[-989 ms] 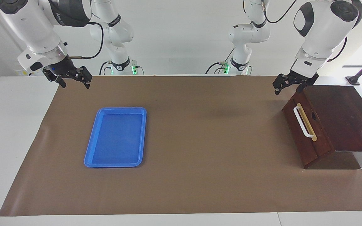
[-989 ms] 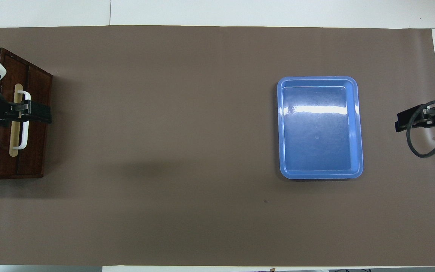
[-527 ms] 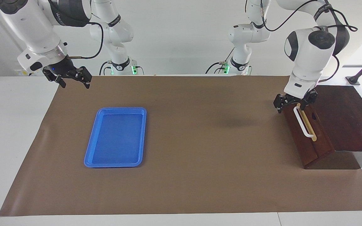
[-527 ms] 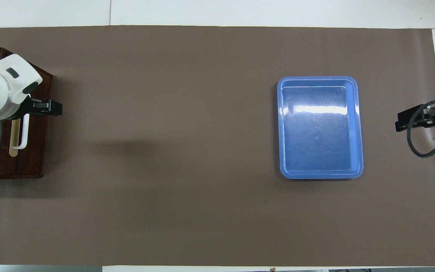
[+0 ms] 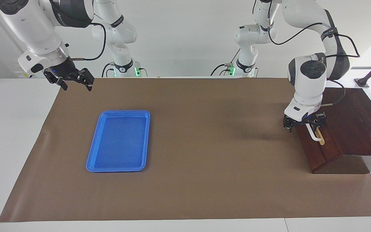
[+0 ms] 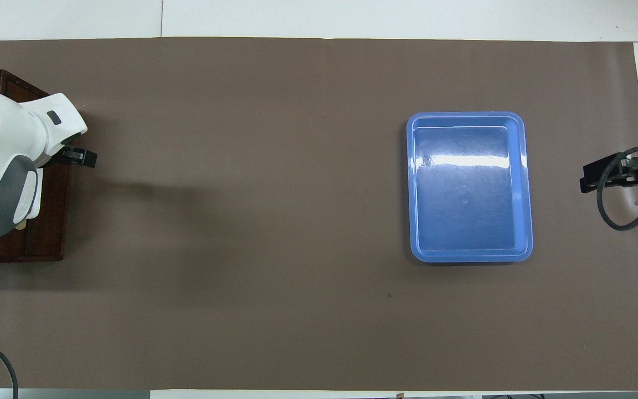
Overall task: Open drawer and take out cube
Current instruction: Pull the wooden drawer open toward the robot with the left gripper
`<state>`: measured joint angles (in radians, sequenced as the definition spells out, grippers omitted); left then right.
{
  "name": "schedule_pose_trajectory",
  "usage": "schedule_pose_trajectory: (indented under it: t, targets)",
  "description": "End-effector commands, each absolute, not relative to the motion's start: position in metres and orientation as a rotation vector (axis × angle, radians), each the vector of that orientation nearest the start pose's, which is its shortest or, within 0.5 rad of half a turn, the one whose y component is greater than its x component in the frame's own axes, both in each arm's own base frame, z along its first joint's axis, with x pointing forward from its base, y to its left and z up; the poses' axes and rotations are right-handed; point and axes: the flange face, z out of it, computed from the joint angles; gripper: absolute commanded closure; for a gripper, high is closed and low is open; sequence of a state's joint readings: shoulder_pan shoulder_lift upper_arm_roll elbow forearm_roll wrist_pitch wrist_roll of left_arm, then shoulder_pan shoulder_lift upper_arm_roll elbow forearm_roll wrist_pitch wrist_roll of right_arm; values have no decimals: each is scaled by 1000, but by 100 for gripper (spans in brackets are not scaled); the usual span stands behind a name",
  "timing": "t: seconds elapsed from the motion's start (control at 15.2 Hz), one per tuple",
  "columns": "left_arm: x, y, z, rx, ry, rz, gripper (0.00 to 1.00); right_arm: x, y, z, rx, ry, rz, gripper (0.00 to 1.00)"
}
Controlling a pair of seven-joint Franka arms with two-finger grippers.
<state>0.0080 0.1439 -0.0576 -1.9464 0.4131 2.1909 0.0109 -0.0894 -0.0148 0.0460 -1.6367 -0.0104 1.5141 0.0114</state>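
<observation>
At frame right, left end effector (image 5: 304, 123): lowered onto drawer (image 5: 317, 146) handle (image 5: 314, 136); fingers apart.
Drawer: closed.
Right end effector (image 5: 70, 79): waiting, fingers apart.

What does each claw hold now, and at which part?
The right claw holds nothing. The left claw is at the drawer's white handle; it does not grip it.

Left pincer (image 5: 304, 124) at white handle (image 5: 314, 135) of shut drawer (image 5: 320, 149); right pincer (image 5: 69, 79) waits.
</observation>
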Motion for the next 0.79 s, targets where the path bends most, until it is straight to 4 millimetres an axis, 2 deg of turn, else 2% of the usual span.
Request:
schedule_pose_trajectory:
  t: [0.0, 0.26, 0.4, 0.53, 0.66, 0.73]
  targets:
    - [592, -8, 409, -2751, 452, -158, 0, 539, -31, 599, -3135, 46, 164, 0]
    - [585, -10, 391, -2761, 468, -162, 0, 537, -33, 597, -3130, -41, 170, 0]
    - [586, -22, 377, -2770, 467, -142, 0, 536, -33, 594, -3129, -41, 180, 0]
    - [587, -55, 376, -2789, 401, -183, 0, 536, -31, 595, -3129, -50, 178, 0]
    - [582, -101, 379, -2807, 352, -214, 0, 536, -32, 595, -3130, -53, 178, 0]
    - [578, -116, 379, -2815, 315, -219, 0, 535, -33, 595, -3130, -50, 183, 0]
